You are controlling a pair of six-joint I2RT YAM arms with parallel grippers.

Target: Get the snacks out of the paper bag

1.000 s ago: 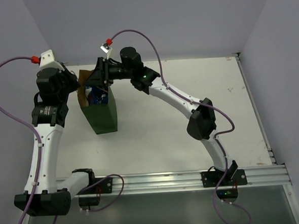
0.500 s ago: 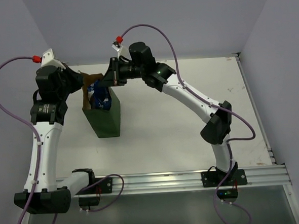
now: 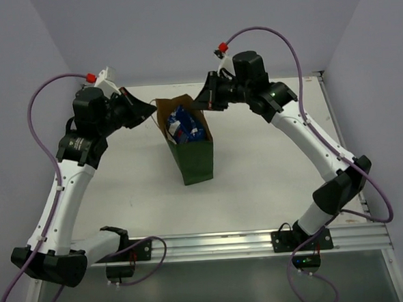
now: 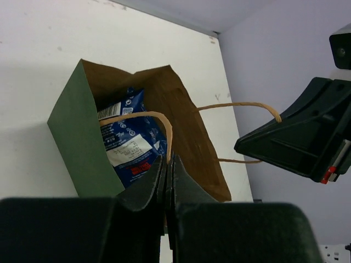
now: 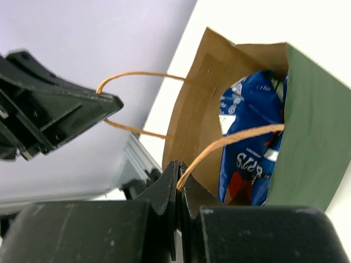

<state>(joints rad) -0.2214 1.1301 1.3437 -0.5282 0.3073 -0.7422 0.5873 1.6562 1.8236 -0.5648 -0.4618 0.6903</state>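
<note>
The paper bag is matt dark-green paper outside and rough brown kraft within — its thin loop handles look like twisted tan paper cord. Inside the bag, a blue-and-white packet shows crinkled, glossy foil. Under the bag, the table is a smooth white matt board, faintly scuffed. On either side of the bag, the left gripper and right gripper are matt black plastic — the arm shells behind them smooth, slightly glossy white plastic. Nearer than the bag, a rail has the dull sheen of brushed metal.
</note>
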